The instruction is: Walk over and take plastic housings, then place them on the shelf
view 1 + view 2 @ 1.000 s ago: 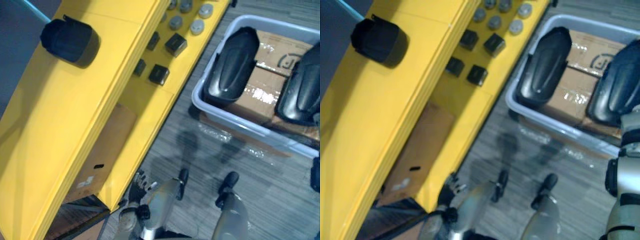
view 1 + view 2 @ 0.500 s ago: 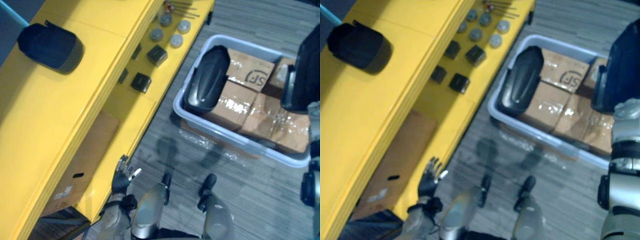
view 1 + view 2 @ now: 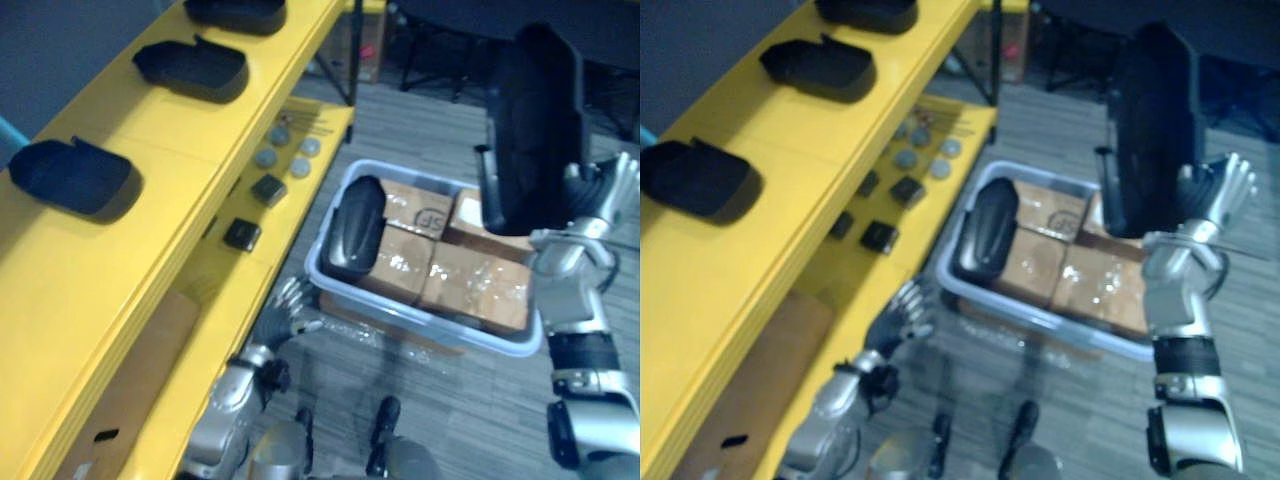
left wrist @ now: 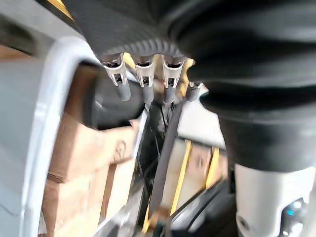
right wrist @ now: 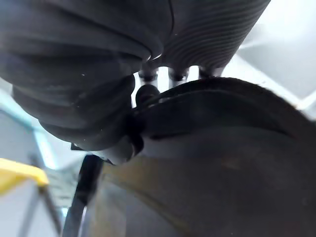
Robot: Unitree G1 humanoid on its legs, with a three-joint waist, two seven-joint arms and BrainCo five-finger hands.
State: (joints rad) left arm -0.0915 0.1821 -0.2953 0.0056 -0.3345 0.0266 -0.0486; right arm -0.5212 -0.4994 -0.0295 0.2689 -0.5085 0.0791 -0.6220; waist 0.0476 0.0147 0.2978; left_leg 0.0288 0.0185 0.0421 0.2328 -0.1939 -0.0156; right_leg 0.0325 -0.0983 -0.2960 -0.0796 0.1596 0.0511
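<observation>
A black plastic housing (image 3: 530, 130) stands upright in the air at the right, above the grey bin (image 3: 420, 330). My right hand (image 3: 592, 200) is shut on its lower edge; in the right wrist view the thumb (image 5: 143, 94) presses on the housing's rim (image 5: 222, 108). Another black housing (image 3: 350, 230) lies in the bin on cardboard boxes (image 3: 470, 275). Three more housings (image 3: 70, 175), (image 3: 190, 68), (image 3: 235, 12) rest on the top of the yellow shelf (image 3: 160, 230). My left hand (image 3: 285, 315) hangs open low between the shelf and the bin, holding nothing.
The shelf's lower tier carries small black blocks (image 3: 243, 234) and grey discs (image 3: 285, 155). A cardboard sheet (image 3: 120, 400) lies under the shelf. Dark furniture legs (image 3: 340, 60) stand at the back. Grey carpet (image 3: 460, 410) lies open in front of the bin.
The whole view has swung up and along the shelf. My right hand has raised the black housing out of the bin to chest height. My left hand has lifted and moved forward.
</observation>
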